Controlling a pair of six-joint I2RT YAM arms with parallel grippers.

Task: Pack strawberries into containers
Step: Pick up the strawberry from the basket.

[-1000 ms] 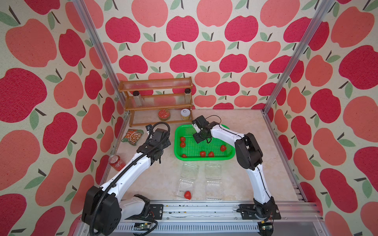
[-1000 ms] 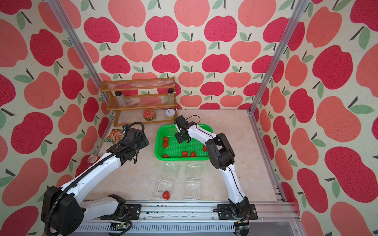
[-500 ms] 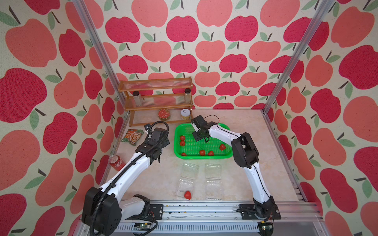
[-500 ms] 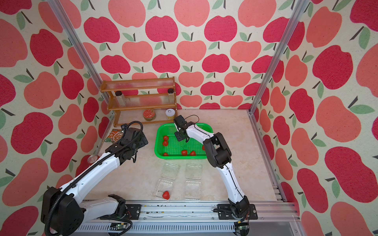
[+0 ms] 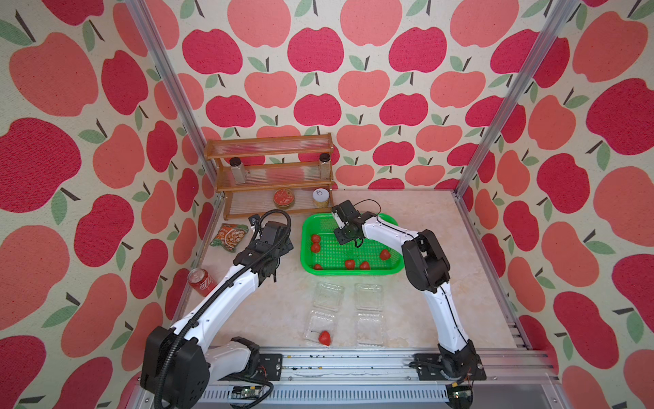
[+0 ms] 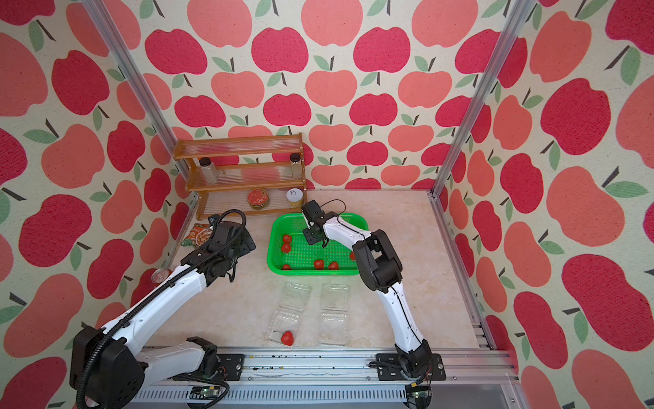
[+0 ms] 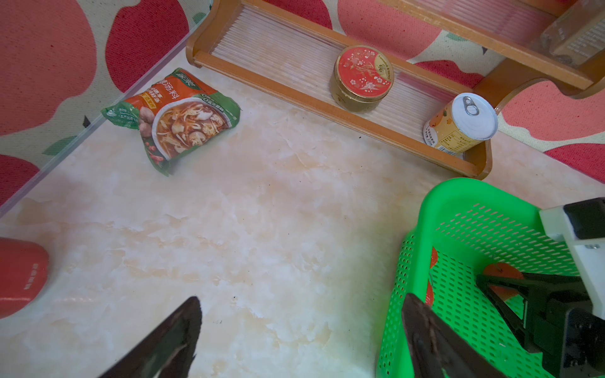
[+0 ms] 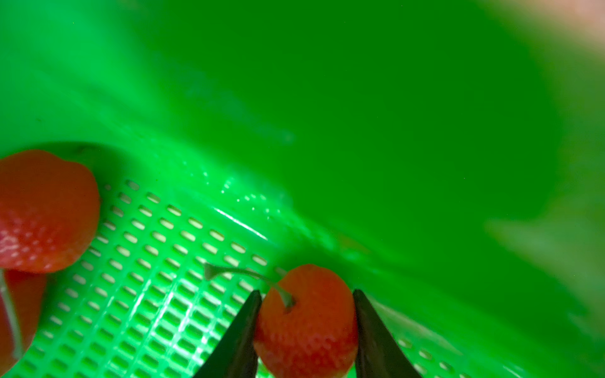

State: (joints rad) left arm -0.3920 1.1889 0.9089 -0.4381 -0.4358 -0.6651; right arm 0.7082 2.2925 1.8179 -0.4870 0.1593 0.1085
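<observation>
**Top views.** Containers: two clear clamshells, lids open, on the table in front of the basket.
- The one on the left arm's side holds a single berry at its near edge.
- The other container is empty.
- Berries in the basket: six show loose on its floor in both top views.
- Right gripper: down inside the basket near its far corner on the left arm's side; its jaws cannot be made out from here.
- Left gripper: over the table, just beside the basket.

**Left wrist.** Left gripper: fingers spread wide with nothing between them, above bare table next to the basket wall.

**Right wrist.** Right gripper: fingers pressed against both flanks of a berry.
- The grasped berry sits on the perforated floor close to the basket wall and is not yet lifted.
- Two further berries lie near it.

**Progress, as judged.**
- Early stage: one berry is packed and one is in the grasp.
- About six more wait in the basket.
- The second container is unfilled and both lids are open.
</observation>
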